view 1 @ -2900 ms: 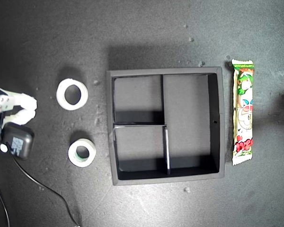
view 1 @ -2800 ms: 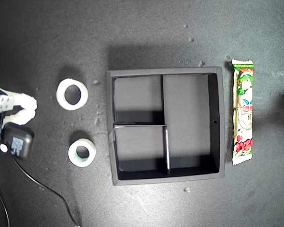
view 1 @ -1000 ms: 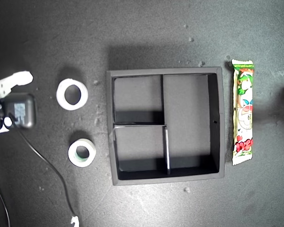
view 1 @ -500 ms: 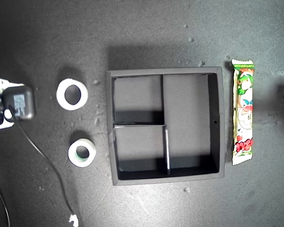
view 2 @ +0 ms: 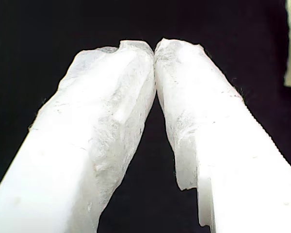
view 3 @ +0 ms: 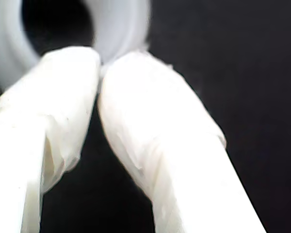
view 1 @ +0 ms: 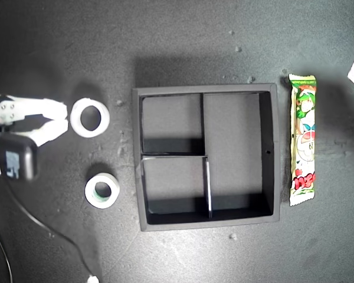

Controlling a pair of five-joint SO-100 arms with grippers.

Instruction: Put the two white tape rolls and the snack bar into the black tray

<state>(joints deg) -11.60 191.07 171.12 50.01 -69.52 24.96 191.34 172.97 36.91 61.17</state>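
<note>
Exterior view. Black tray (view 1: pixel 270 154): centre of frame, every compartment empty. Plain white tape roll (view 1: pixel 89 117): lying flat on the worktop (view 1: pixel 183 41) at about 9 o'clock from the tray, apart from its wall. White tape roll with greenish inner rim (view 1: pixel 102 190): flat at about 8 o'clock from the tray, near the wall but not touching. Snack bar (view 1: pixel 302 139): at 3 o'clock from the tray, lying parallel to the wall and just beside it, its length matching the long compartment, which looks like its likely berth. My second tool (view 1: pixel 65 118): at 9 o'clock of the frame, tips drawn together just short of the plain roll; judged to be lining up for that roll. A black box on a cable sits on that arm. A white fragment at 2 o'clock of the frame is probably my first tool; too little shows to be sure.

First wrist view. My first tool (view 2: pixel 154 47): tips meeting, nothing held. Green packet edge visible off to one side, well apart.

Second wrist view. My second tool: tips pressed together, empty, with the plain roll's rim right at them, blurred.

Surface. Dark, matte, faintly speckled, with scattered pale crumbs. No room visible beyond it.
</note>
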